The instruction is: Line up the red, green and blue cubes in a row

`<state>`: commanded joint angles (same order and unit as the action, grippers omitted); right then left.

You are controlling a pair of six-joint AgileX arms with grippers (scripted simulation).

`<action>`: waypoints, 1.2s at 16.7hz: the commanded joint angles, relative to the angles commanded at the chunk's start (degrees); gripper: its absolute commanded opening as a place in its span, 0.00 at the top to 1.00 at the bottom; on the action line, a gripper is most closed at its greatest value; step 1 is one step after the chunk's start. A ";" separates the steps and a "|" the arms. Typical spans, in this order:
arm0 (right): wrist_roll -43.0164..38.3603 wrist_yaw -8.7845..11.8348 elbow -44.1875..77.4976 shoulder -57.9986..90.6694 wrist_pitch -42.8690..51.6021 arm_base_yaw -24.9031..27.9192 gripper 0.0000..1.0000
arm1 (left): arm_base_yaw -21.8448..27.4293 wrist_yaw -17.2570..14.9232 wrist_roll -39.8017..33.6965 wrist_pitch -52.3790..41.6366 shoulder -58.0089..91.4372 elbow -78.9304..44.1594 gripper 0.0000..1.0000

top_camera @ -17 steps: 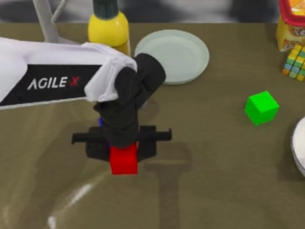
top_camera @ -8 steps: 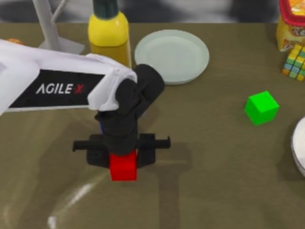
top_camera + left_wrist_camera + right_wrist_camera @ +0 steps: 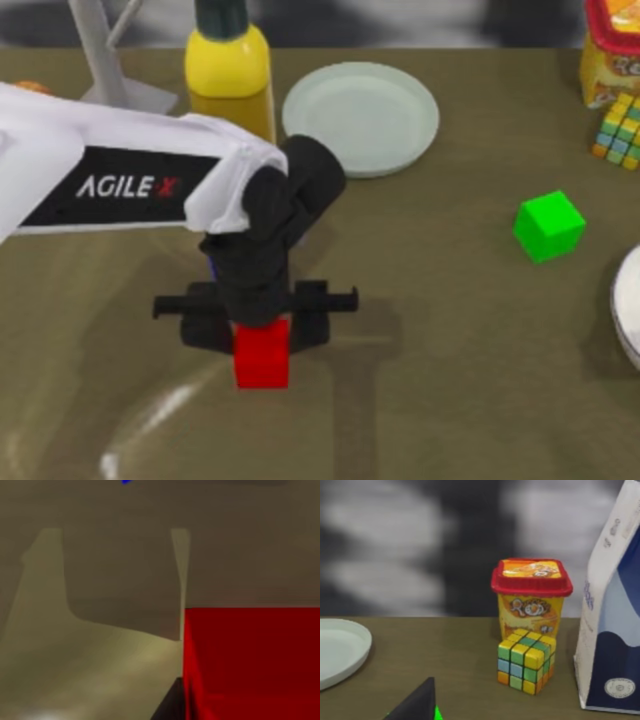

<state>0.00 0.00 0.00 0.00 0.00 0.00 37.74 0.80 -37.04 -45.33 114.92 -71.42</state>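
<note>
The red cube [image 3: 262, 355] is at the left-centre of the table, and my left gripper [image 3: 260, 322] is shut on it from above. In the left wrist view the red cube [image 3: 250, 660] fills the near corner with one dark finger [image 3: 170, 705] against its side. Only a sliver of the blue cube [image 3: 211, 262] shows beside the left arm, and a blue speck [image 3: 125, 481] shows in the wrist view. The green cube [image 3: 549, 226] lies free at the right. My right gripper [image 3: 420, 702] stays parked near the green cube [image 3: 438, 714].
A pale round plate [image 3: 361, 117] and a yellow bottle [image 3: 228, 65] stand at the back. A multicoloured puzzle cube [image 3: 622, 130] and a red-lidded yellow tub [image 3: 612, 50] are at the back right. A white and blue carton [image 3: 615, 625] stands beside them. A white rounded shape [image 3: 630, 310] is at the right edge.
The left arm has swung slightly, and the gripper carried the red cube a little toward the table's front edge and lower. The green cube has not moved.
</note>
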 joint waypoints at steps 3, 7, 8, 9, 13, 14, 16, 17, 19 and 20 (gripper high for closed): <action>0.00 0.00 0.00 0.00 0.00 0.00 0.00 | 0.00 0.00 0.00 0.00 0.00 0.00 0.02; 0.00 0.00 0.00 0.00 0.00 0.00 0.00 | 0.00 0.00 0.00 0.00 0.00 0.00 0.00; 0.00 0.00 0.00 0.00 0.00 0.00 0.00 | 0.00 0.00 0.00 0.00 0.00 0.00 0.00; 0.00 0.00 0.00 0.00 0.00 0.00 0.00 | 0.00 0.00 0.00 0.00 0.00 0.00 0.00; 0.00 0.00 0.00 0.00 0.00 0.00 0.00 | -0.01 0.00 0.02 -0.21 -0.10 -0.17 0.00; 0.00 0.00 0.00 0.00 0.00 0.00 0.00 | 0.02 0.00 0.02 -1.00 -0.37 -0.76 0.00; 0.00 0.00 0.00 0.00 0.00 0.00 0.00 | -0.14 0.01 -0.12 -4.40 -1.65 -2.82 0.00; 0.00 0.00 0.00 0.00 0.00 0.00 0.00 | -0.31 0.01 -0.21 -6.85 -2.55 -4.07 0.00; 0.00 0.00 0.00 0.00 0.00 0.00 0.00 | -0.61 0.02 -0.34 -11.63 -4.37 -6.60 0.00; 0.00 0.00 0.00 0.00 0.00 0.00 0.00 | -0.76 0.03 -0.37 -13.24 -5.20 -7.60 0.00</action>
<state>0.00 0.00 0.00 0.00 0.00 0.00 36.98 0.84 -37.41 -58.58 109.72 -79.02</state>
